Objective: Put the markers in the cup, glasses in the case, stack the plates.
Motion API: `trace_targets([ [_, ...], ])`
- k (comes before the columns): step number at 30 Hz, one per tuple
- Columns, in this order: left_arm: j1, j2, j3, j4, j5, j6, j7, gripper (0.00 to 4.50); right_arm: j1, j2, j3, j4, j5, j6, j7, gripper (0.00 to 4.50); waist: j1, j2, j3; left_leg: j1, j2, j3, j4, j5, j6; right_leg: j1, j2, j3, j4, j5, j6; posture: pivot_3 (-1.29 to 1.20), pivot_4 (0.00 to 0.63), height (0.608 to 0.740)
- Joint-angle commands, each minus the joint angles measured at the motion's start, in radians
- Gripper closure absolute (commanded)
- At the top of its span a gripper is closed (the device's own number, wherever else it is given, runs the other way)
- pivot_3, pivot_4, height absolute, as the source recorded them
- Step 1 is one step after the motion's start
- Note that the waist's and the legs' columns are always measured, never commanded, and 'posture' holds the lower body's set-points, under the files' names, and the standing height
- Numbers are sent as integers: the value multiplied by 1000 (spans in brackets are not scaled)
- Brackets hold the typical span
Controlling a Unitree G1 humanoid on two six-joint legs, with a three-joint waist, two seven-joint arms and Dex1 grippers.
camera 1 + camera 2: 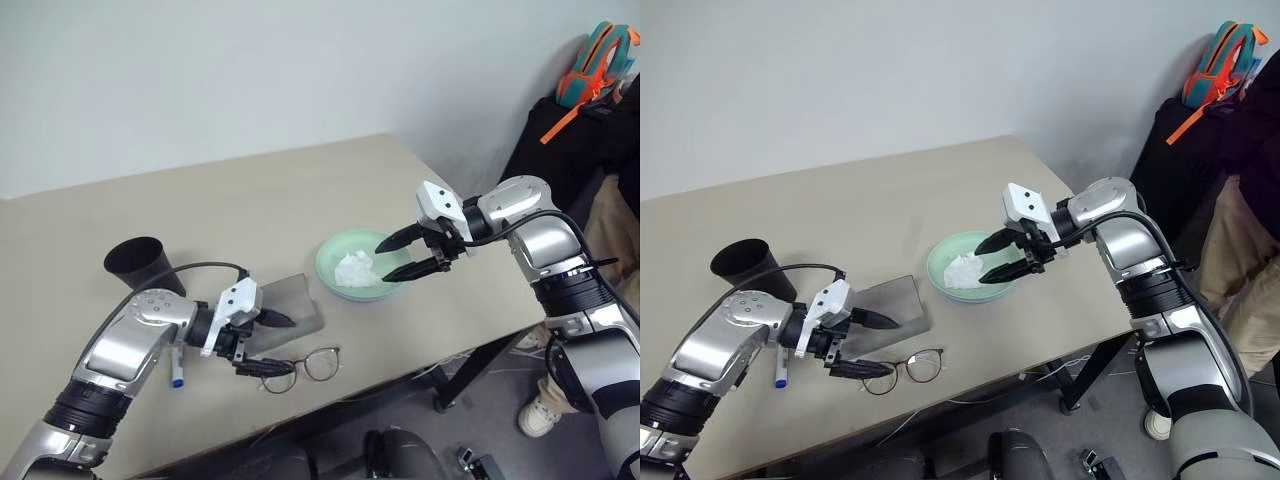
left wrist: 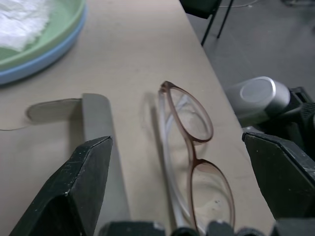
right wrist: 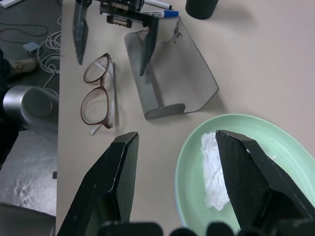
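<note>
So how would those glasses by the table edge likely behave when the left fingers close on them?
The glasses have a thin rim and slim folded arms, so they probably weigh little and may flex or twist under a hard pinch. They lie flat on smooth table, so they may skid rather than lift. The near edge is close; a nudge from the open left gripper might push them off.

Even, soft indoor light was cast from above; only faint shadows were thrown on the table. No glare was seen. Close gripper fingers were rendered slightly blurred.
</note>
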Motion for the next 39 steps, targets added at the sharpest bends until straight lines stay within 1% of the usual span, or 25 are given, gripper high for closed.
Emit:
trace_targets([
  [1, -36, -5, -4, -11, 2, -8, -21, 904, -3, -4, -11, -32, 12, -3, -9, 1779, 0, 0, 0, 0, 0, 0, 0, 0, 0, 0, 0, 0, 0, 0, 0, 0, 0, 738],
  [3, -49, -14, -11, 0, 22, -10, -5, 1575, -1, -4, -11, -35, 13, -1, -10, 1779, 0, 0, 0, 0, 0, 0, 0, 0, 0, 0, 0, 0, 0, 0, 0, 0, 0, 738],
  [15, -81, -16, -70, 19, 100, -31, -29, 1575, -5, 5, -4, -26, 9, -7, -16, 1779, 0, 0, 0, 0, -2, 0, 0, 0, 0, 0, 0, 4, 1, 1, 1, 0, 0, 738],
  [27, -81, -31, -103, -2, 94, -10, -50, 1575, -2, 5, -3, -30, 8, -8, -23, 1779, 0, 0, 0, 0, -8, 0, 0, 0, 1, 0, 1, 14, 1, 1, 1, 0, 0, 738],
  [36, -67, -46, -134, -17, 104, -3, -39, 1575, 7, 1, -5, -38, 11, -8, -29, 1779, 0, 0, 0, 0, -10, 0, 0, 0, 1, 0, 4, 23, 1, 1, 1, 0, 0, 738],
  [39, -66, -49, -145, -20, 105, 4, -39, 2120, 8, 0, -6, -37, 10, -10, -30, 1779, 0, -1, 0, 0, -10, 0, 0, 0, 1, 0, 7, 27, 1, 1, 1, 0, 0, 738],
])
